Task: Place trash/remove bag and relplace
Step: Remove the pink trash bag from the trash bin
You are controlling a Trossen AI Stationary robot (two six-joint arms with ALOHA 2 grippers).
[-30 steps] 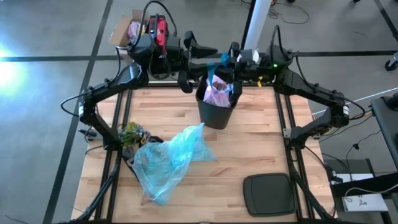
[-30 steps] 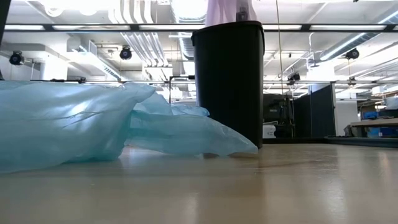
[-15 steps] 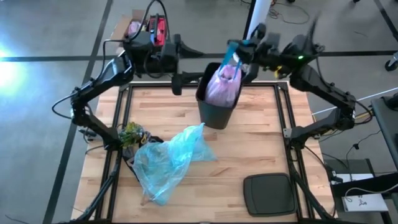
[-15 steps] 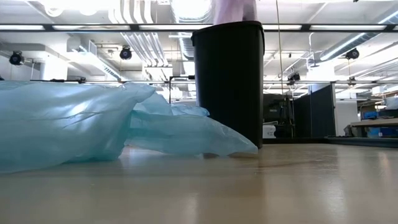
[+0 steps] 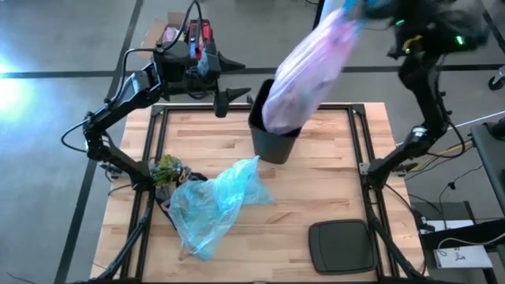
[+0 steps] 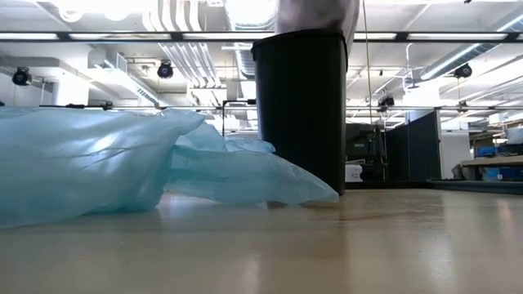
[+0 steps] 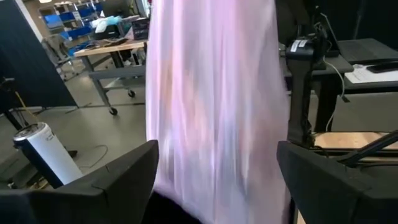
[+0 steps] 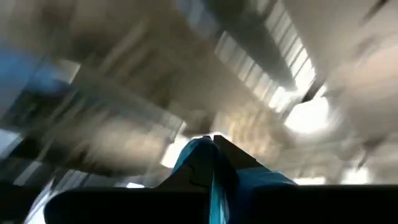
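Below my right hand (image 5: 357, 8), raised high past the table's far edge, hangs one thin translucent pink-lavender bin liner (image 5: 309, 67); my fingers are clamped on its blue drawstring (image 8: 208, 168), and its lower end sits inside the one black plastic bin (image 5: 272, 140). My left hand (image 5: 226, 83) waits beside that bin, fingers spread wide and empty. One crumpled light blue plastic bag (image 5: 211, 203) lies on the wooden table (image 5: 316, 189), nearer my left hand.

place: lab/workshop | cues: ceiling ducts (image 6: 192, 61); workbenches (image 7: 115, 53); concrete floor (image 5: 47, 47)
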